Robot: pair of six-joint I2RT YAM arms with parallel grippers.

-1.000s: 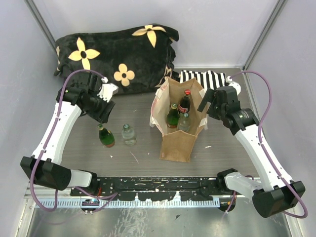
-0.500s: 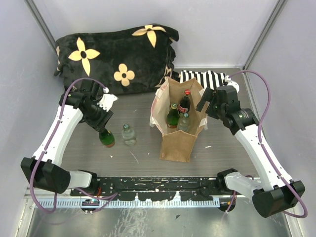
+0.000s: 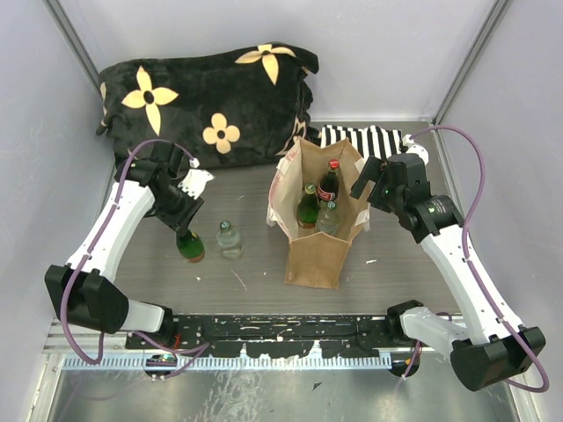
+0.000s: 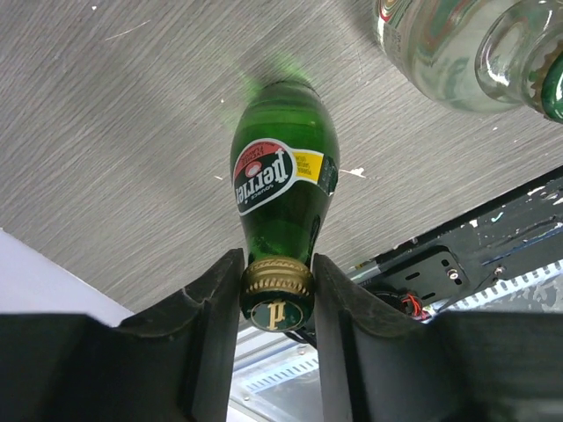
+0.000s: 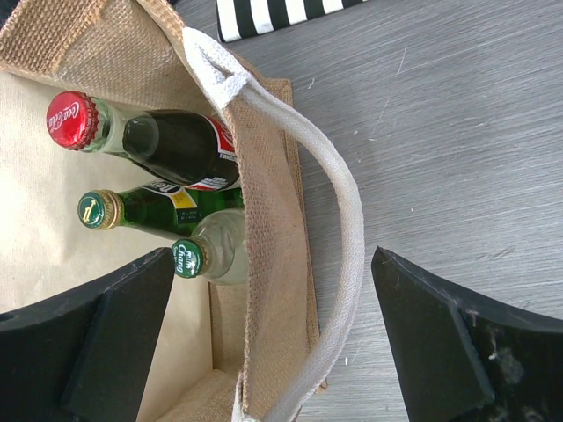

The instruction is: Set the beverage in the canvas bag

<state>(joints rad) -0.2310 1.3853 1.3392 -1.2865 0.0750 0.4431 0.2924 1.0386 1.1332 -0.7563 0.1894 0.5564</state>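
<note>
Here, bag (image 3: 315, 251) walls hide three bottles' (image 5: 167, 145) bodies.
Two more on the worktop (image 3: 378, 290); left jaws pinch the green bottle's (image 4: 283, 189) cap, right jaws wide.

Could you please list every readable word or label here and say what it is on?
"Perrier": label on the green glass bottle.
"Chang": green cap of the clear bottle inside the tan canvas bag.
Red bottle cap: white script, too blurred.
Perrier label's small print: too small.

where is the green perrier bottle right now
The green Perrier bottle stands just left of the clear bottle in the top view, its gold cap gripped by the left end effector.
</note>
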